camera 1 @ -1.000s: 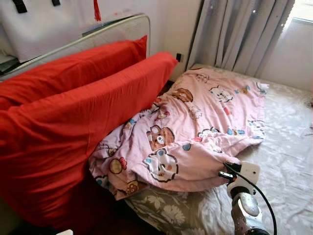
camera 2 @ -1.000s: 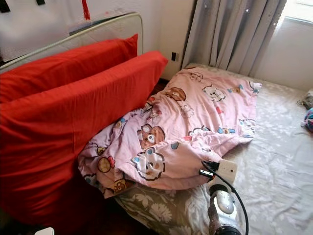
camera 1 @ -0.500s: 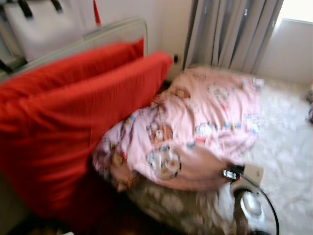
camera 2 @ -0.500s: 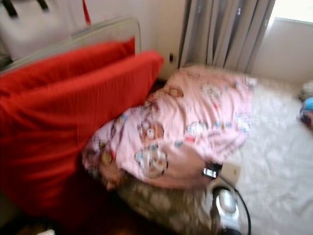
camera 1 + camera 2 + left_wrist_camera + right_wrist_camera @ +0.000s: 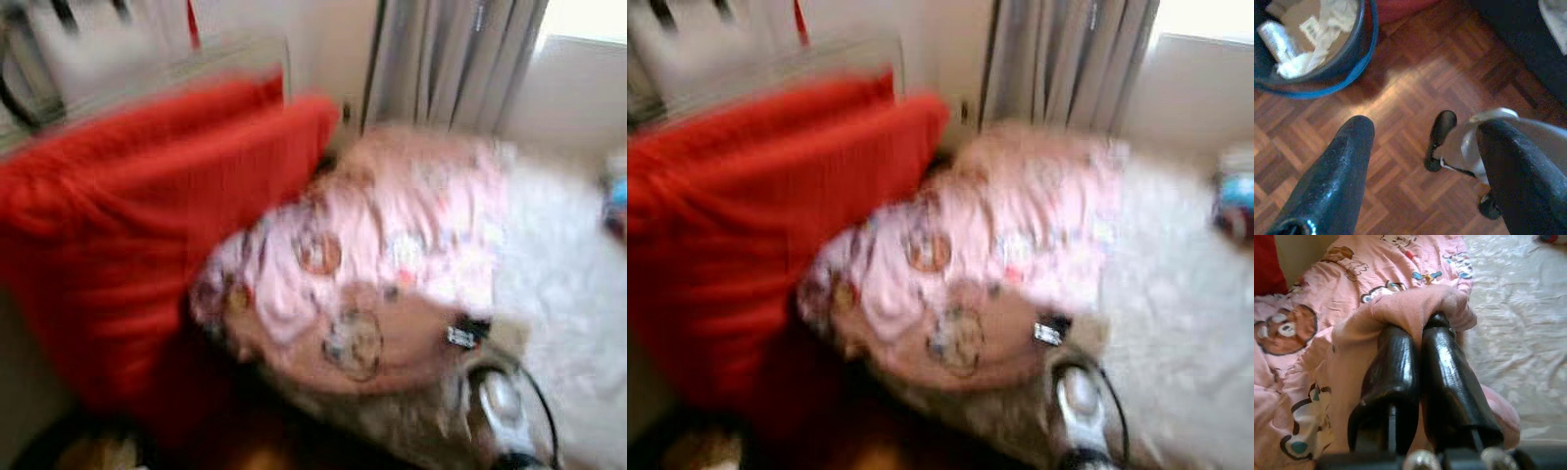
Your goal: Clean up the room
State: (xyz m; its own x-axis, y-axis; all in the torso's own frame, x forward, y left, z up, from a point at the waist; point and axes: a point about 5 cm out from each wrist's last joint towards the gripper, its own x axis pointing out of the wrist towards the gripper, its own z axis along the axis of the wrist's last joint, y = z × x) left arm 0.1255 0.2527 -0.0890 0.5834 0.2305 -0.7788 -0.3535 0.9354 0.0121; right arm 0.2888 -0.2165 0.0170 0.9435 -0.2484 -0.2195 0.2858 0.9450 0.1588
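A pink blanket (image 5: 392, 245) printed with cartoon bears lies crumpled across the bed, its near edge folded over so the plain pink underside shows. My right gripper (image 5: 1422, 325) is shut on that folded edge, and pink cloth wraps over the black fingers (image 5: 1396, 367). In the eye views the right gripper (image 5: 460, 333) sits at the blanket's near edge. My left gripper (image 5: 1422, 127) hangs open above the wooden floor (image 5: 1400, 83) with nothing between its fingers.
Two big red pillows (image 5: 147, 225) lean on the headboard to the left of the blanket. A pale floral sheet (image 5: 568, 284) covers the bed to the right, and grey curtains (image 5: 451, 59) hang behind. A blue-rimmed bin (image 5: 1317, 90) holding paper scraps stands on the floor.
The whole picture has shifted and blurred, so the camera is moving. The blanket's near edge has been pulled toward the near right by the right gripper.
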